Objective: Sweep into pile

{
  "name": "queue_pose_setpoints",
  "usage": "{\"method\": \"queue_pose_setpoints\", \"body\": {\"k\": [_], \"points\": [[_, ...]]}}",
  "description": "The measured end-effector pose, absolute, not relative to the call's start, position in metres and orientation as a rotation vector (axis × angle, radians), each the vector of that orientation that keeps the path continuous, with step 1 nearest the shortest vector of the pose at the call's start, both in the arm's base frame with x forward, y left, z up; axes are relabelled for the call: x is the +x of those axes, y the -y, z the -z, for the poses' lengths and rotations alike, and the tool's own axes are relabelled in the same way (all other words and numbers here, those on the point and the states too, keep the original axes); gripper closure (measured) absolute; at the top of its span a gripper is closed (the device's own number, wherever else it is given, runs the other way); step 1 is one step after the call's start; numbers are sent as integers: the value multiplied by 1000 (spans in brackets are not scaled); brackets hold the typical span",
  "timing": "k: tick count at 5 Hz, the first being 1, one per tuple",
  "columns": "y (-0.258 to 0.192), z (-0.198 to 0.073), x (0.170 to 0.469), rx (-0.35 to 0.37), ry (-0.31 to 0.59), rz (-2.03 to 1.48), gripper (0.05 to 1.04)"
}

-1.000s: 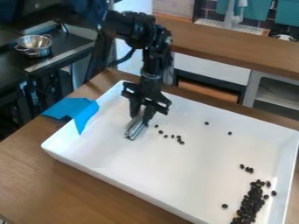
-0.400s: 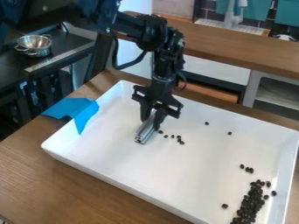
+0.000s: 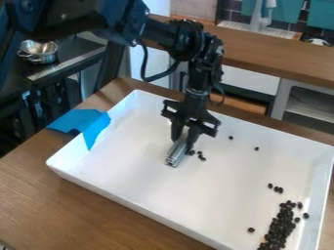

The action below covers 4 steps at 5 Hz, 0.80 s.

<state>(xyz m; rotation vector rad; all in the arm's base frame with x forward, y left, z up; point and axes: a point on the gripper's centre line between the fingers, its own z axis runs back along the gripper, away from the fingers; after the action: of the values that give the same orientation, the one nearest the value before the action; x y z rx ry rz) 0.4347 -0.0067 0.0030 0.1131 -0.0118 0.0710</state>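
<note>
The black arm [image 3: 196,68] is cut off at the upper left, and its gripper [image 3: 183,140] is closed around a metal bar [image 3: 176,156], whose upper part is hidden between the fingers. The bar slants down towards the floor of the white tray [image 3: 228,195]; whether its low end touches it is hard to tell. Small beans [image 3: 192,153] sit so near the bar's right side in the view that any contact cannot be made out. The bean pile [image 3: 279,227] runs down to the bottom edge of the view, where its end and the tray's near corner are cut off; a pale speck in it is too small to name. The beans are dark and roundish, crowded in the pile, with strays near it and two lying apart towards the tray's far side. The bar is grooved, shiny and straight-edged; the tray is smooth, with raised walls. Blue tape [image 3: 81,122], flat and angular, hangs over the tray's left wall. The table [image 3: 98,210] has streaky brown wood grain. A rounded, shiny metal bowl [image 3: 40,52] is partly covered by the arm.
</note>
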Motion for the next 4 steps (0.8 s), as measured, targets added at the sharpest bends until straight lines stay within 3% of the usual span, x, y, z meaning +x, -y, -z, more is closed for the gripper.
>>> {"method": "queue_pose_setpoints", "body": {"k": [4], "points": [[50,-3,433,79,18,-19,732]]}}
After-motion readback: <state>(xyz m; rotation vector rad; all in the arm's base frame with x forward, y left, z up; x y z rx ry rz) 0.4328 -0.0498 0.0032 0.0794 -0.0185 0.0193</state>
